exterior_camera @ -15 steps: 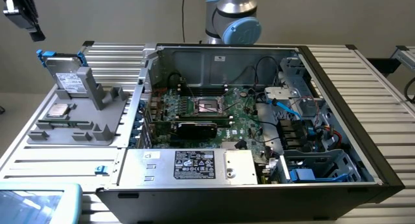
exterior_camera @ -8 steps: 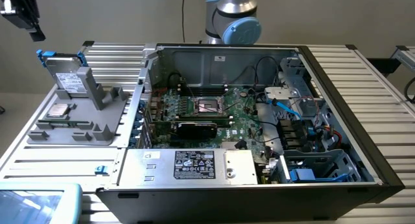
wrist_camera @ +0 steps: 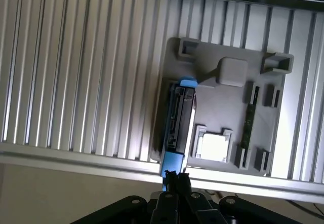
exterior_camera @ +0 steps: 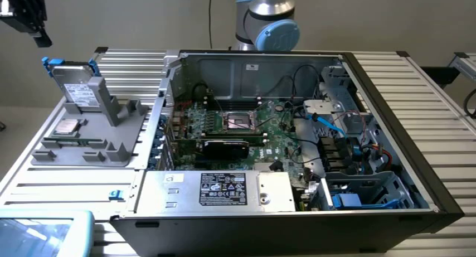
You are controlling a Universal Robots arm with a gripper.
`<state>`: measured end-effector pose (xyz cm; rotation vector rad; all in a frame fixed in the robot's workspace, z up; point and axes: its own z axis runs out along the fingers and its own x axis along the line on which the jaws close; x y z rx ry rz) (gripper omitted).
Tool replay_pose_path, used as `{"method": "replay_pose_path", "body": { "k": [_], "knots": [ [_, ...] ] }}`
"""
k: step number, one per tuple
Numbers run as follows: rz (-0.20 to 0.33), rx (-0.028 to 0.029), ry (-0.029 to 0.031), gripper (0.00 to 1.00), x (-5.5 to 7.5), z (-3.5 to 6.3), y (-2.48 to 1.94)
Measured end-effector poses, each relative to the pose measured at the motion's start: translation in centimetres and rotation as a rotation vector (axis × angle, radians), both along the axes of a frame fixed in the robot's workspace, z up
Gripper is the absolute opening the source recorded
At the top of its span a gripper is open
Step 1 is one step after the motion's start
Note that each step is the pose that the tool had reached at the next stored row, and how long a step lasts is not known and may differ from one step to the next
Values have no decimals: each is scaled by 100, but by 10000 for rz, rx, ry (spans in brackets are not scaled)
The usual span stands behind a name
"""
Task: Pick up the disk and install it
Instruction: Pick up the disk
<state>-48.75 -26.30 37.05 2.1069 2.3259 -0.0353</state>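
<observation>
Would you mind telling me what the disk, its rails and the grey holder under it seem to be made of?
The disk: likely metal, dull silver-grey casing with a white printed label. Its rails: probably plastic, bright uniform blue. The holder: looks like matte grey plastic, no shine.

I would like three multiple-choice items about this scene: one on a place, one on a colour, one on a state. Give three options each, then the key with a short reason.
1. Where is the disk?
A. Standing upright in the grey holder
B. Inside the computer case
C. Between the jaws

2. Which colour are the disk's rails?
A. Red
B. Blue
C. Yellow

3. How are the jaws?
A. Open wide
B. Shut on the disk
C. Shut, holding nothing

Key: 1 A, the disk stands on edge in the holder; 2 B, bright blue shows at both ends of the disk; 3 C, the jaws meet with nothing between them, apart from the disk.
</observation>
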Motion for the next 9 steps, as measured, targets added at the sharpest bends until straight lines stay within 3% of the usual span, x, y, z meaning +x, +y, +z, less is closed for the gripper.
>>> {"method": "replay_pose_path", "body": {
  "k": [5, 9],
  "knots": [
    [-655, 3, 0, 11, 0, -1, 0],
    [-847, 4, 0, 11, 0, -1, 0]
  ]
}}
